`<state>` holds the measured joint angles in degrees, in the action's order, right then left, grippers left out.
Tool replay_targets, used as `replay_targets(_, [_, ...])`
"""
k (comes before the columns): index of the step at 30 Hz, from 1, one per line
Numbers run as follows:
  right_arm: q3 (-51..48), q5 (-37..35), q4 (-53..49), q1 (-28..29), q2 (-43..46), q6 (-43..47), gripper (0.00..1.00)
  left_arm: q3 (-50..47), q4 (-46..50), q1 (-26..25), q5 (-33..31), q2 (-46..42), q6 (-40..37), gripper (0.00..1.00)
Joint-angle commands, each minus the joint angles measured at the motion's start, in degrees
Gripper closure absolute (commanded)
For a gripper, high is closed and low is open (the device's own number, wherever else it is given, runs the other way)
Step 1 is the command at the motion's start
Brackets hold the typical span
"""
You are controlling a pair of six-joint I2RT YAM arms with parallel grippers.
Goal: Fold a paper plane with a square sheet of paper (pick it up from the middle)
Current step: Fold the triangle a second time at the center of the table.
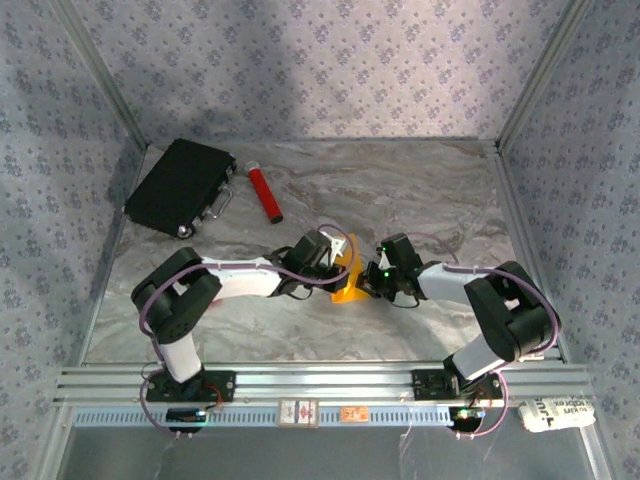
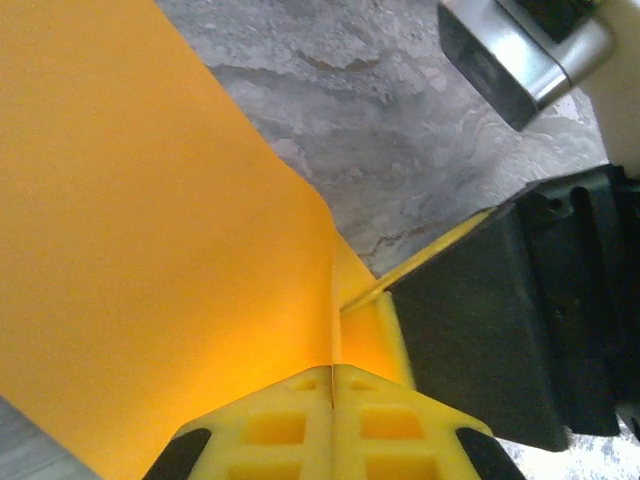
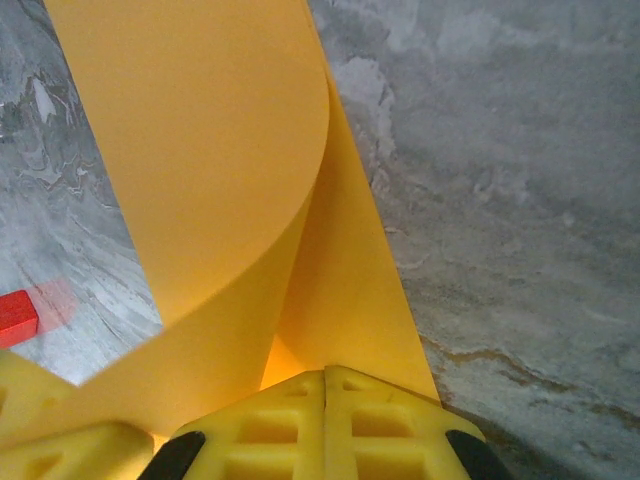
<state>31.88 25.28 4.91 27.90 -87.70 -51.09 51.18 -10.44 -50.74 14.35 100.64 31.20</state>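
The orange-yellow sheet of paper [image 1: 349, 281] hangs between the two grippers at the table's middle, curled and partly folded. My left gripper [image 1: 335, 258] comes from the left and is shut on the sheet; in the left wrist view its yellow fingertips [image 2: 333, 385] pinch the paper [image 2: 150, 250]. My right gripper [image 1: 372, 282] comes from the right and is shut on the sheet too, its fingertips [image 3: 326, 385] closed on the paper's [image 3: 220, 170] edge. The right gripper's black body [image 2: 500, 320] stands close beside the left fingers.
A black case [image 1: 182, 186] lies at the back left, with a red cylinder [image 1: 264, 192] to its right. A small red block [image 3: 17, 318] sits on the marble table [image 1: 420, 190] near the paper. Patterned walls enclose the table.
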Motion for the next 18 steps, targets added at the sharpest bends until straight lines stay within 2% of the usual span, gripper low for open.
replay_targets(1, [-0.2,-2.9,-5.9,0.0,-1.2,1.6,1.0,-0.3,0.6,1.2,-1.1,0.4,-2.3,1.0])
replay_targets(18, [0.7,-2.6,-7.0,-0.1,-0.8,2.5,1.0,1.3,3.8,2.7,-4.4,2.8,-5.5,0.97])
